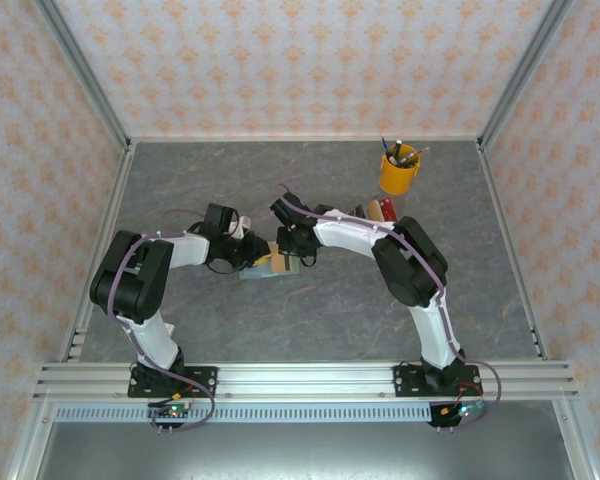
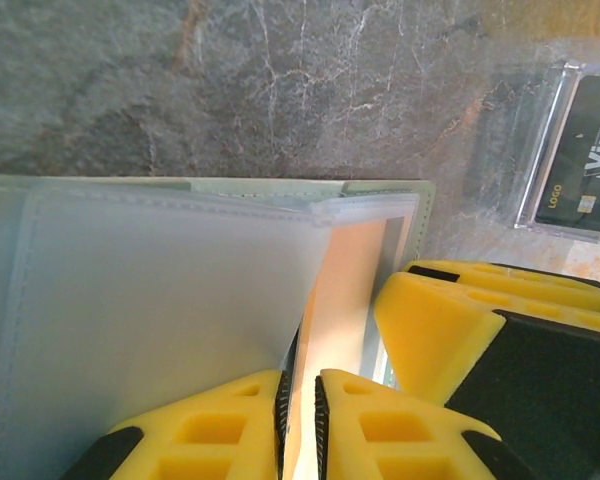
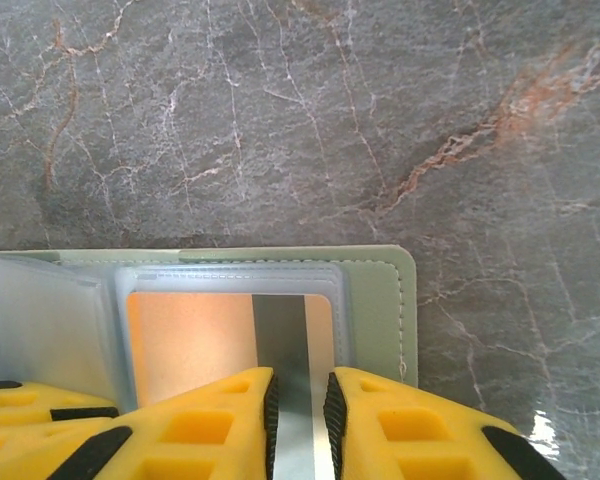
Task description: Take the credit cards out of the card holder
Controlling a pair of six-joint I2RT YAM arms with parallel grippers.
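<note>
The mint-green card holder [image 1: 263, 273] lies open on the grey table between both arms; its green edge [image 2: 280, 185] and corner [image 3: 380, 300] show in the wrist views. A tan/orange credit card [image 3: 190, 335] with a grey stripe sits in a clear pocket. My left gripper [image 1: 257, 256] comes in from the left, its jaws [image 2: 300, 420] slightly apart over the orange card beside a frosted leaf. My right gripper [image 1: 296, 252] stands over the card with a narrow gap [image 3: 298, 420] between its jaws and nothing between them. Its fingers [image 2: 440, 330] sit right beside my left ones.
A clear rack [image 1: 380, 210] with red and brown items stands just behind the right arm, and a dark card [image 2: 580, 150] shows in it. A yellow cup [image 1: 398, 172] of pens is at the back right. Patterned walls close in three sides.
</note>
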